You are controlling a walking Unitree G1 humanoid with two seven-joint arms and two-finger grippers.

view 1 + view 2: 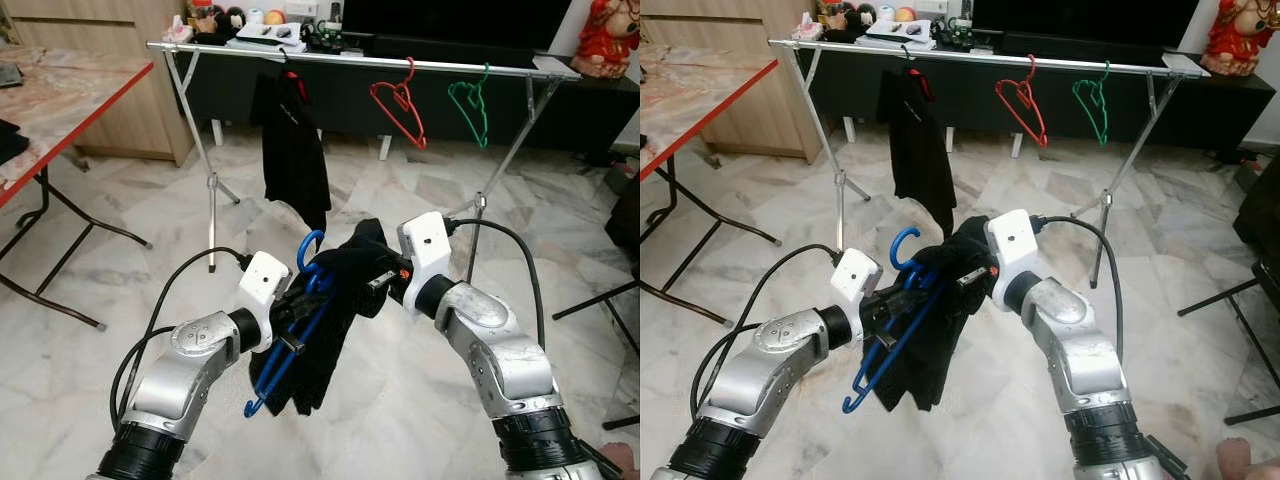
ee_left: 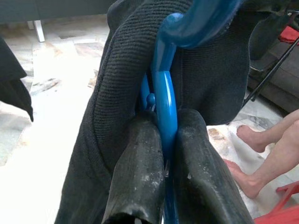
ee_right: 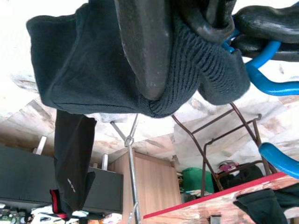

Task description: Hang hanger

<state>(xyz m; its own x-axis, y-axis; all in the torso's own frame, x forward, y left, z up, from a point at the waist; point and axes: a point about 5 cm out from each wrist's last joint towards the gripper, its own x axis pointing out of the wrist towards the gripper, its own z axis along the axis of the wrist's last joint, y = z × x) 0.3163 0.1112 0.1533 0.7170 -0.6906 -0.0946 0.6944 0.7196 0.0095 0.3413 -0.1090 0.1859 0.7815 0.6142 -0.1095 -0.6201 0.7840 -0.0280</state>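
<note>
You are still dressing: left gripper (image 1: 297, 312) is pinching the blue plastic hanger (image 1: 300, 330) shut between its jaws; right gripper (image 1: 375, 282) is clamping the black knit garment (image 1: 335, 320). Next, carry it to the silver rail (image 1: 400, 60).

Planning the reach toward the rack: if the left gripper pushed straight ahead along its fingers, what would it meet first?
Probably the black garment draped over the blue hanger that the left gripper already clamps; depth beyond it is unclear.

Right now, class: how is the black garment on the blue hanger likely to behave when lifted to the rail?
The black garment is probably floppy: it sags in folds. Its ribbed knit likely grips the blue hanger, though one-sided bunching suggests it may slip off.
</note>
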